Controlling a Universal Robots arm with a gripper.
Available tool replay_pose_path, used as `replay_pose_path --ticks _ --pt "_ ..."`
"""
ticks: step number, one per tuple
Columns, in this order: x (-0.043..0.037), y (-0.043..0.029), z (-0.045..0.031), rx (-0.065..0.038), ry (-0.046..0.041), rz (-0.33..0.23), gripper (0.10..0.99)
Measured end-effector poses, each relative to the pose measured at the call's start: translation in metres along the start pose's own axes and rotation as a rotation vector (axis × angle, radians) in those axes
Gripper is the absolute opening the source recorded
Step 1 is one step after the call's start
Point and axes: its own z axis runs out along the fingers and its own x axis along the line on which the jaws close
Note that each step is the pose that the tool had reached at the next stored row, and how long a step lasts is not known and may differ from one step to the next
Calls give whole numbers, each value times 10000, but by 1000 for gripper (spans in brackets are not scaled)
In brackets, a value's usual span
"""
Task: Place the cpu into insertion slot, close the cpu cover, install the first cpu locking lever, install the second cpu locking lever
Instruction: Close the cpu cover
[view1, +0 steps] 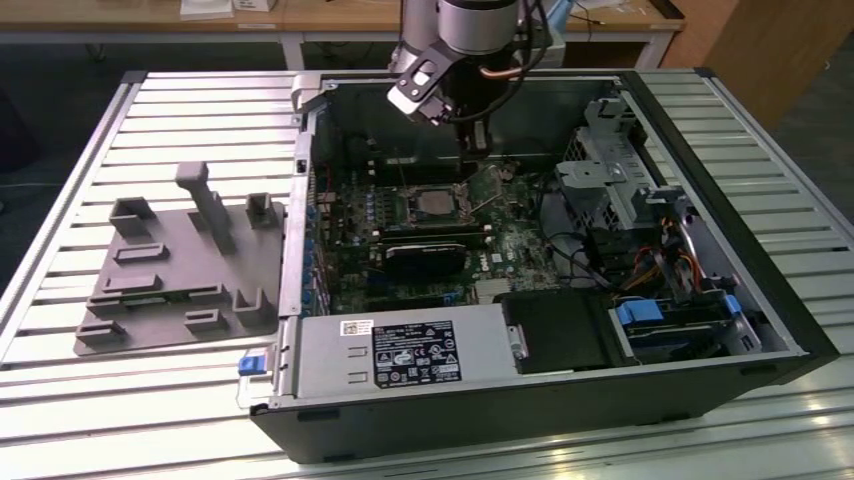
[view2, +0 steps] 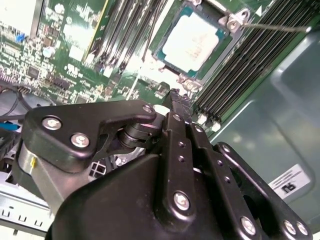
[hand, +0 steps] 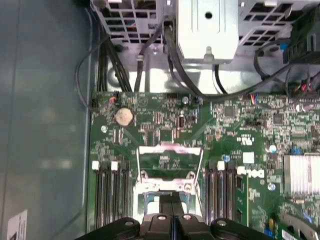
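Inside the open computer case, the cpu (view1: 430, 203) is seen seated in the insertion slot (view2: 176, 67), its silver top left uncovered. The cpu cover (hand: 170, 148) is tilted open off the slot, and green board is seen through its square opening. The gripper (view1: 475, 168) is held low over the board, fingers pressed together with nothing clamped between them. In the exterior view the cpu is found near the fingertips, at about half past seven; the open cover is judged nearer still.
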Motion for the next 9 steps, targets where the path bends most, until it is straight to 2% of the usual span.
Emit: replay_pose_path --ticks 9 --pt "1 154 12 0 -1 1 102"
